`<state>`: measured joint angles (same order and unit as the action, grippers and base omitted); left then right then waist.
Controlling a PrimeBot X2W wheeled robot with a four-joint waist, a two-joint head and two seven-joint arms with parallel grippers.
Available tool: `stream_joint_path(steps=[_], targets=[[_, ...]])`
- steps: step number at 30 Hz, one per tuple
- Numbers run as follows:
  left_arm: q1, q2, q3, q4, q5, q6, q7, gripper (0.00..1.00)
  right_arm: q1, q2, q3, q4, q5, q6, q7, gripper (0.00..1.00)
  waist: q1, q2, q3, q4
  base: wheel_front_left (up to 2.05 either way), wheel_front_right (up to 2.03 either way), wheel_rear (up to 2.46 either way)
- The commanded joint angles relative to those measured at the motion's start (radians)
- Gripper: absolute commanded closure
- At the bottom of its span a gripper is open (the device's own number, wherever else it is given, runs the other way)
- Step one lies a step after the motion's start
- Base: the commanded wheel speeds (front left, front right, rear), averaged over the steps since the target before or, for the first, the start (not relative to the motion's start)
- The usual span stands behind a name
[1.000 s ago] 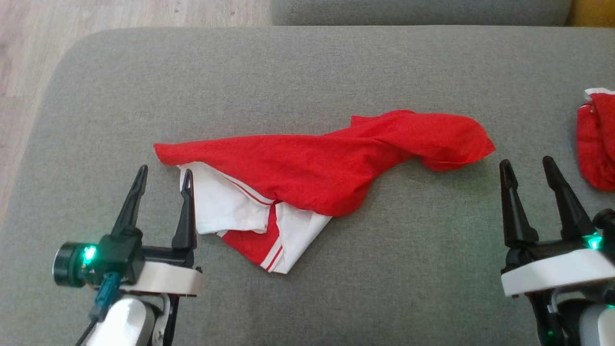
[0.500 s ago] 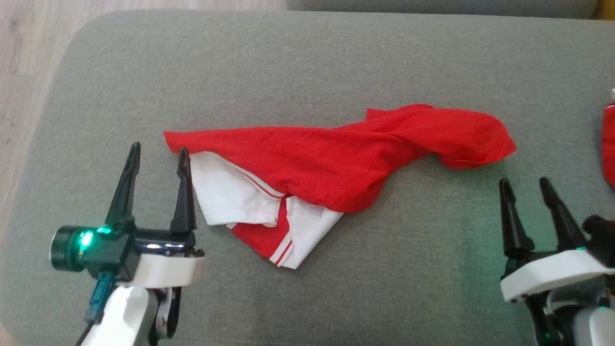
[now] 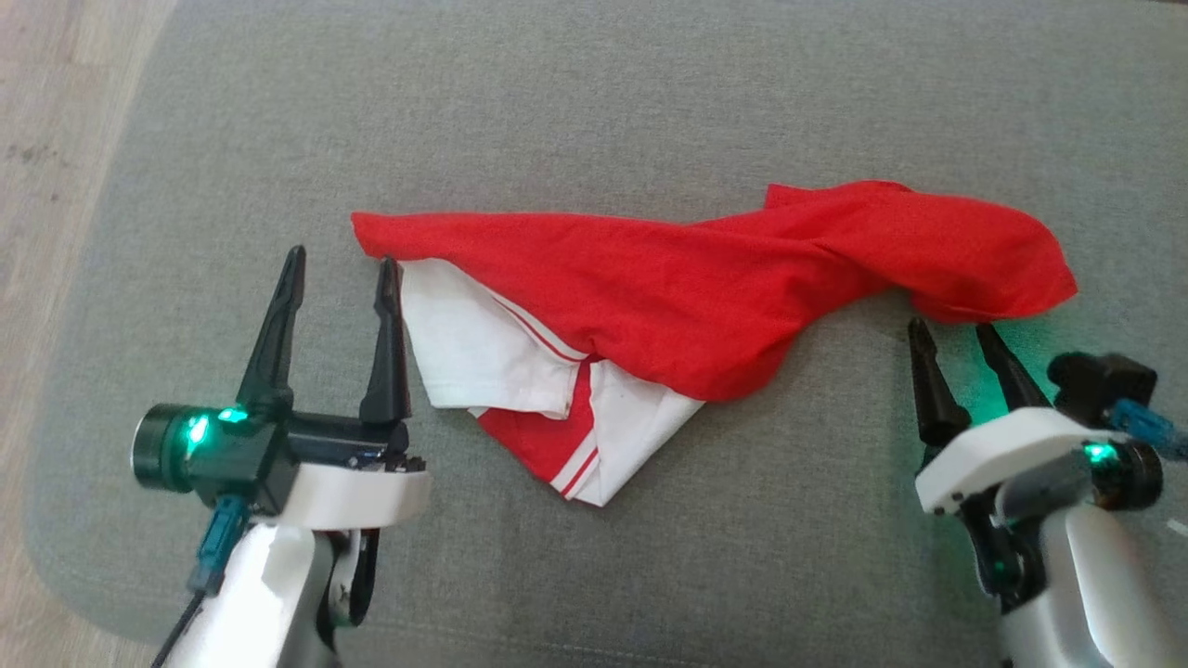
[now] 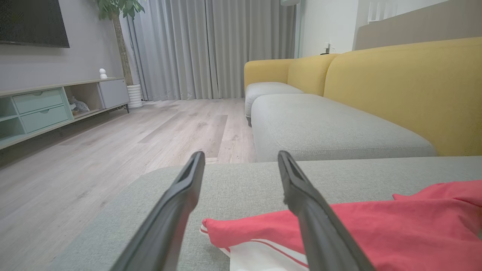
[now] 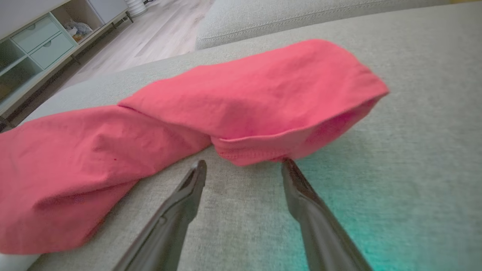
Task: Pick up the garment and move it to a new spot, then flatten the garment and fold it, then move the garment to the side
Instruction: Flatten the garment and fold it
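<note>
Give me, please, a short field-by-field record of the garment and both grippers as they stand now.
surface: grey cushion
garment: red with a white striped part, crumpled, lying on the cushion, not lifted
left gripper: open, at the garment's left end, holding nothing
right gripper: open, fingertips close to the red hem at the right end, holding nothing
task stage: pick-up not yet done
</note>
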<state>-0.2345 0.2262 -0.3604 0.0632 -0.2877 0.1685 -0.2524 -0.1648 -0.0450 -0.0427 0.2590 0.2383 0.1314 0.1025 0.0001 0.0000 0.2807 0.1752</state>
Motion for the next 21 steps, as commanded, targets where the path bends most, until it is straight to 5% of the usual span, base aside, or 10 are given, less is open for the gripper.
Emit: stream_joint_path(steps=[1, 3, 4, 5, 13, 21], targets=[[-0.042, 0.007, 0.038, -0.022, 0.011, -0.009, -0.009, 0.00, -0.050, -0.005, 0.020, 0.012, 0.005, -0.001, -0.026, 0.00, -0.0001, 0.0000, 0.003, 0.007, 0.00, 0.00, 0.00], [-0.042, 0.001, 0.040, -0.016, 0.012, -0.017, -0.009, 0.00, -0.077, -0.005, 0.018, 0.051, 0.010, -0.001, -0.044, 0.00, -0.0001, 0.0000, 0.004, 0.010, 0.00, 0.00, 0.00], [-0.042, -0.002, 0.042, -0.013, 0.012, -0.021, -0.009, 0.00, -0.088, -0.006, 0.016, 0.066, 0.010, -0.001, -0.052, 0.40, -0.0001, 0.0000, 0.004, 0.011, 0.00, 0.00, 0.00], [-0.042, -0.004, 0.043, -0.008, 0.012, -0.025, -0.009, 0.00, -0.097, -0.007, 0.013, 0.076, 0.012, -0.001, -0.062, 1.00, -0.0001, 0.0000, 0.004, 0.012, 0.00, 0.00, 0.00], [-0.030, -0.010, 0.058, 0.017, 0.015, -0.039, -0.009, 0.00, -0.069, -0.031, 0.026, 0.027, 0.000, -0.001, -0.095, 1.00, -0.0001, 0.0000, -0.018, 0.002, 0.00, 0.00, 0.00], [-0.004, -0.007, 0.079, 0.021, 0.023, -0.036, -0.009, 0.00, 0.116, -0.092, 0.064, -0.346, -0.038, -0.001, 0.033, 1.00, -0.0001, 0.0000, -0.052, -0.057, 0.00, 0.00, 0.00]])
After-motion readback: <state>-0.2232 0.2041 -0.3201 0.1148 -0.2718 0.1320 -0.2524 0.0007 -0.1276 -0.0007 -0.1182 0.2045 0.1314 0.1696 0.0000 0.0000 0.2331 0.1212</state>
